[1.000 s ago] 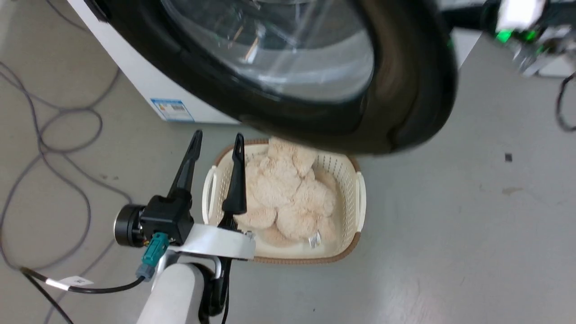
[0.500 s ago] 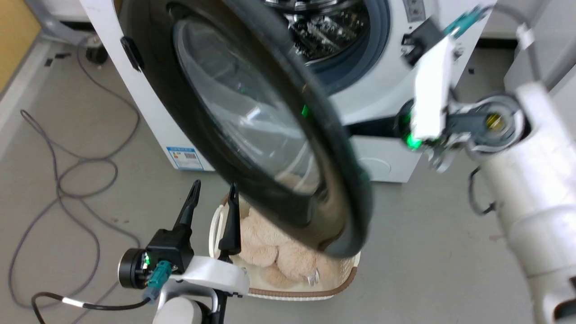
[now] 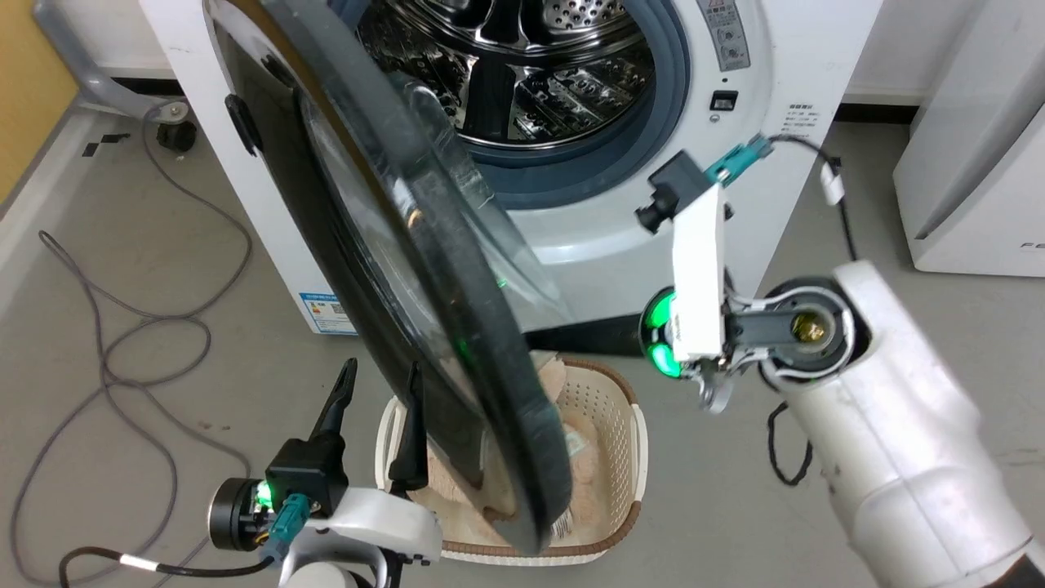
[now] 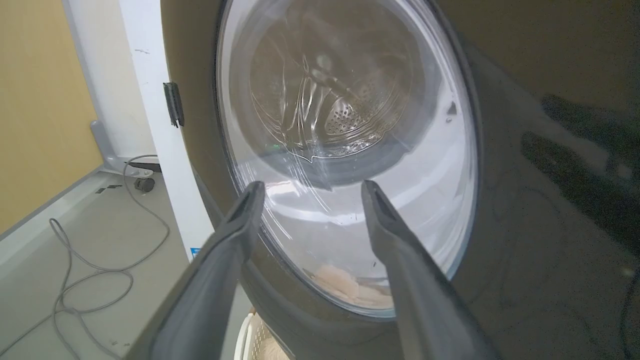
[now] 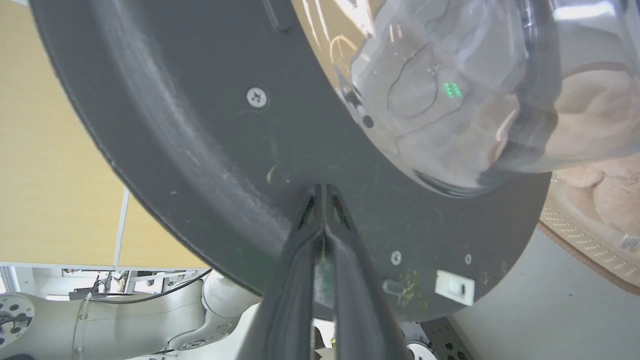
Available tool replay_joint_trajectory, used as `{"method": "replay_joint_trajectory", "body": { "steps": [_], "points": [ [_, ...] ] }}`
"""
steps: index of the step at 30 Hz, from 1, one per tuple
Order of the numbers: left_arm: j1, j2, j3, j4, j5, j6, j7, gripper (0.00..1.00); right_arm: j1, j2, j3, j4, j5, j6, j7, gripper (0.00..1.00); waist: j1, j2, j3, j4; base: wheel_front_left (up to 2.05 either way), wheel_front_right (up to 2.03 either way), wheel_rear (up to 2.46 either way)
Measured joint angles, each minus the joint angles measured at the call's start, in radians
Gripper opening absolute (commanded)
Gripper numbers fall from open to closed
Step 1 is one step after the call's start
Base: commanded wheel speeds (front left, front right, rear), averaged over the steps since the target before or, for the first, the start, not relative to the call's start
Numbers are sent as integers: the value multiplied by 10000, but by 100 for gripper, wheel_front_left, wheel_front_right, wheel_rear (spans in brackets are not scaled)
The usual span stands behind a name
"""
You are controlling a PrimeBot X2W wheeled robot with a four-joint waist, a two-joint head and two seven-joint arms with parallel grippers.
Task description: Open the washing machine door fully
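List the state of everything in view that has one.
Door, partly open, swung clear of the drum mouth.
Drum, exposed, no laundry visible inside.
Left claw, open, empty, facing the door's glass.
Right claw, shut, empty, tips against the door's matte back.
Basket, on the floor below the door, holding a plush toy.

Grey floor [image 3: 718, 490] is occupied by the washing machine [image 3: 588, 237] far centre and a white appliance [image 3: 971, 163] far right. A cream basket [image 3: 633, 441] is set near centre. Grey cables [image 3: 207, 349] are looped at left.
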Motion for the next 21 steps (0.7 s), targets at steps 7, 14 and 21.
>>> {"method": "replay_joint_trajectory", "body": {
  "steps": [7,14,21],
  "points": [
    [39,0,63,109,82,-36,0,100,657,201,-113,-644,240,0,-1124,9,0,0,-39,-22,0,0,0],
    [123,0,178,205,92,-38,0,100,2084,211,-1078,-1379,257,-2,-3762,100,1,-1,-205,-133,0,0,0],
    [446,0,330,305,92,-40,0,100,4270,52,-1956,-1987,84,-2,-6475,100,1,0,-568,-293,0,0,0]
  ]
}}
